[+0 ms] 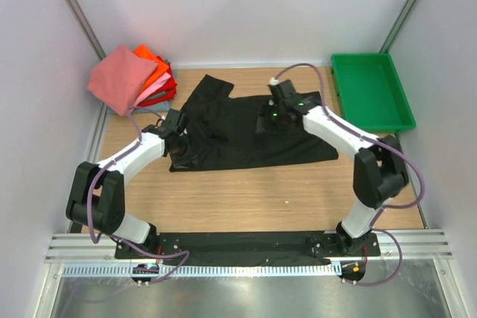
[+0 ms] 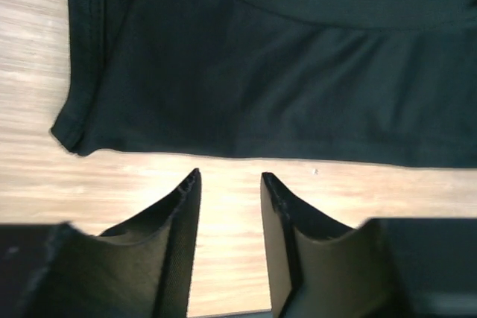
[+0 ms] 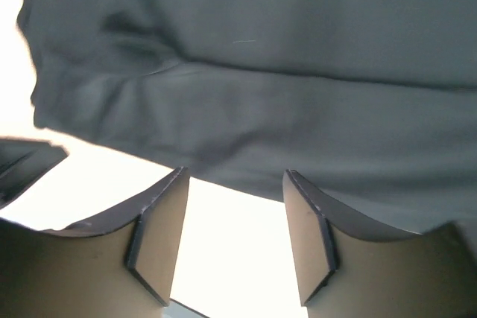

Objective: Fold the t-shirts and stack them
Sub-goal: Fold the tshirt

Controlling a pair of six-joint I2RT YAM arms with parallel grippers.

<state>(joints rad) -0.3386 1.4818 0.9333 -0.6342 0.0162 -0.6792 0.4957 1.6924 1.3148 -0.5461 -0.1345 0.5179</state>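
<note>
With left claw [image 2: 229, 176] and right claw [image 3: 235, 173] half open and empty, we may pinch the soft black cloth t-shirt [image 1: 246, 128] unevenly, bunching it.

The left arm [image 1: 130, 156] and right arm [image 1: 339, 130] are stretching forward and leaning inward. The left gripper [image 2: 229, 176] is pointing down with jaws parted and empty. The right gripper [image 3: 235, 173] is doing likewise, jaws slightly wider.

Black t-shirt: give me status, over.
Left gripper open, empty, just short of the hem. Right gripper open, empty. Black t-shirt spread out, not yet stacked. Folded stack far left, green tray far right, neither on it.
</note>
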